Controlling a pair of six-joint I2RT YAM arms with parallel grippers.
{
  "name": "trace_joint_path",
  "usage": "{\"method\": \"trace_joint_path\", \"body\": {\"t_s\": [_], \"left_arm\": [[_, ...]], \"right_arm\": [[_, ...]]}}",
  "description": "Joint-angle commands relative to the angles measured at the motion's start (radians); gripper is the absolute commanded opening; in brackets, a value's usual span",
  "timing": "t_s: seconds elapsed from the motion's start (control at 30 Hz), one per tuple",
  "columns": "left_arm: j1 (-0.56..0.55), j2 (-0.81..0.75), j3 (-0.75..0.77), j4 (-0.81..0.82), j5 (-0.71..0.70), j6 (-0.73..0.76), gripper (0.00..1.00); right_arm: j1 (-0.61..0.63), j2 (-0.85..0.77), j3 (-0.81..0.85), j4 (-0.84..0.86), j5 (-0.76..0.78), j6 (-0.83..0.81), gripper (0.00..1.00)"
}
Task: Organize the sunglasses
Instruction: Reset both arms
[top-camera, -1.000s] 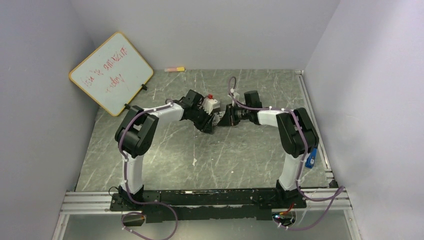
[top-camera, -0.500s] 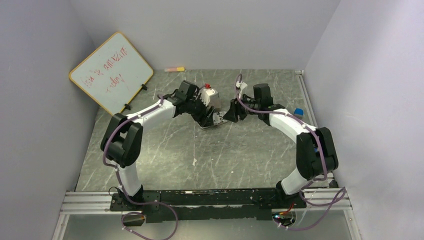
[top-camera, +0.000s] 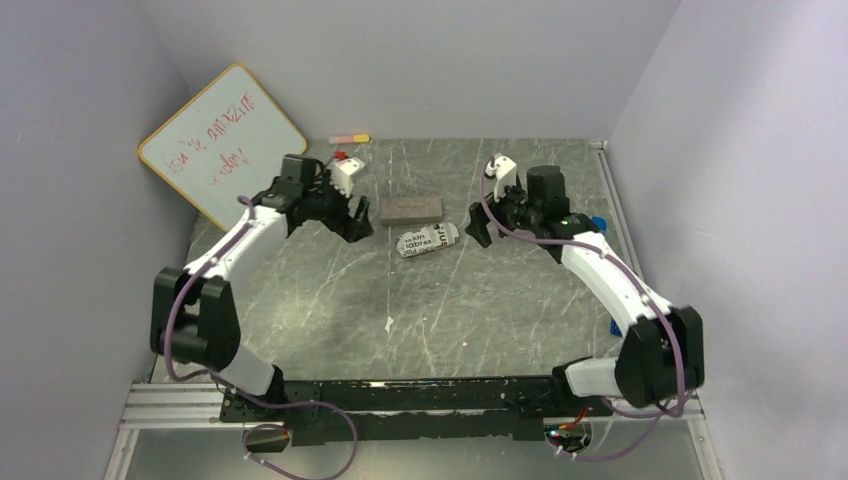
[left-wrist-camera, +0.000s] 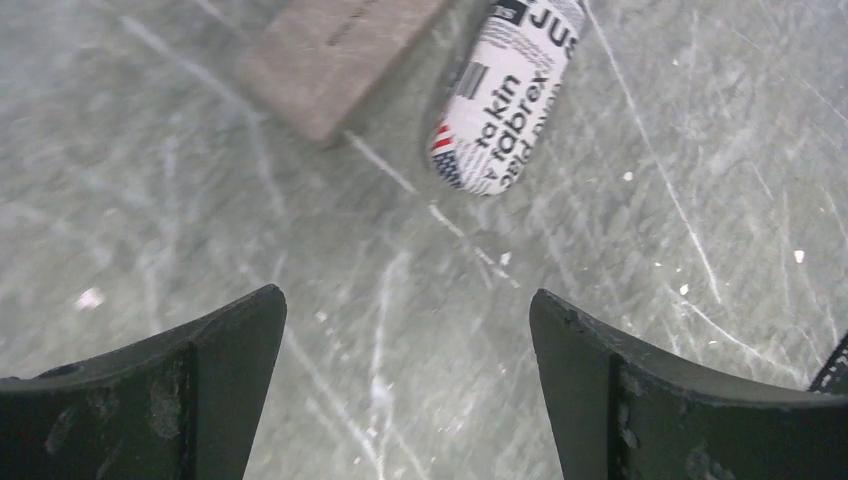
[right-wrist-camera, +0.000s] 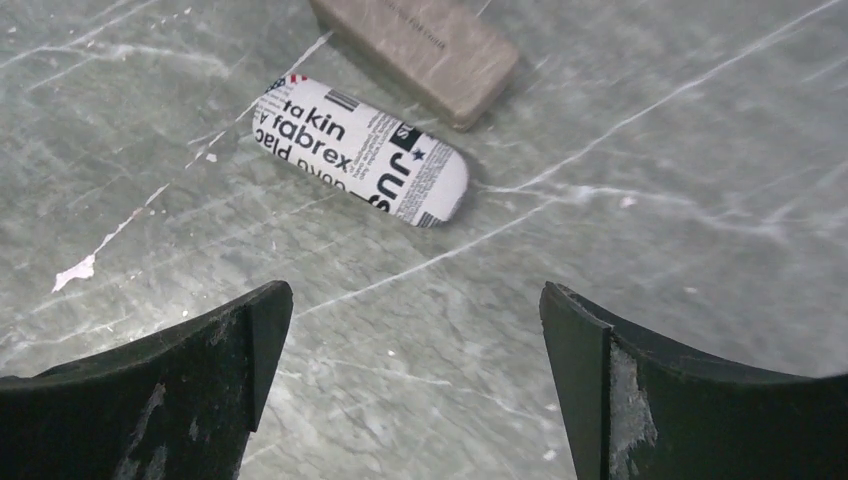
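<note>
Wide grey marbled tabletop (top-camera: 400, 300) fills the frame, with a whiteboard (top-camera: 222, 145) with red scribble propped against the wall at the upper left. The left arm (top-camera: 235, 240) stretches up the left side and the right arm (top-camera: 600, 270) up the right side. Both point inward toward the upper middle. The left hand (left-wrist-camera: 405, 300) hangs above bare tabletop with its fingers spread wide and nothing between them. The right hand (right-wrist-camera: 415, 290) is the same, fingers apart and gripping nothing. Between the two hands, in the upper centre of the overhead view, lies the brown rectangular case (top-camera: 411, 209), flat and closed. Just below it is the grey pouch (top-camera: 428, 241) with black lettering, angled, its end close beside the case. The sunglasses show in none of the views. Up at the far edge sits a small pink-and-yellow stick (top-camera: 350, 138) against the back wall.
</note>
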Motion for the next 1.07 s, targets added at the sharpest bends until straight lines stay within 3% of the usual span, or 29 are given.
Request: {"method": "trace_joint_path", "body": {"t_s": [0.0, 0.4, 0.57, 0.73, 0.93, 1.03], "left_arm": [[0.075, -0.139, -0.053, -0.011, 0.04, 0.044, 0.96], [0.163, -0.532, -0.19, -0.078, -0.106, 0.112, 0.97], [0.166, -0.649, -0.249, -0.171, -0.026, 0.195, 0.97], [0.177, -0.771, -0.351, -0.138, -0.039, 0.205, 0.97], [0.226, -0.778, -0.354, -0.19, 0.094, 0.258, 0.97], [0.263, -0.777, -0.355, -0.203, 0.135, 0.274, 0.97]], "right_arm": [[-0.003, -0.148, -0.003, -0.103, 0.048, -0.081, 1.0], [-0.003, -0.552, -0.118, -0.153, 0.196, 0.092, 1.0], [-0.003, -0.657, -0.111, -0.225, 0.243, 0.081, 1.0], [-0.005, -0.752, -0.134, -0.284, 0.214, 0.009, 1.0], [-0.009, -0.824, -0.218, -0.267, 0.213, -0.051, 1.0], [-0.011, -0.833, -0.208, -0.254, 0.243, -0.007, 1.0]]}}
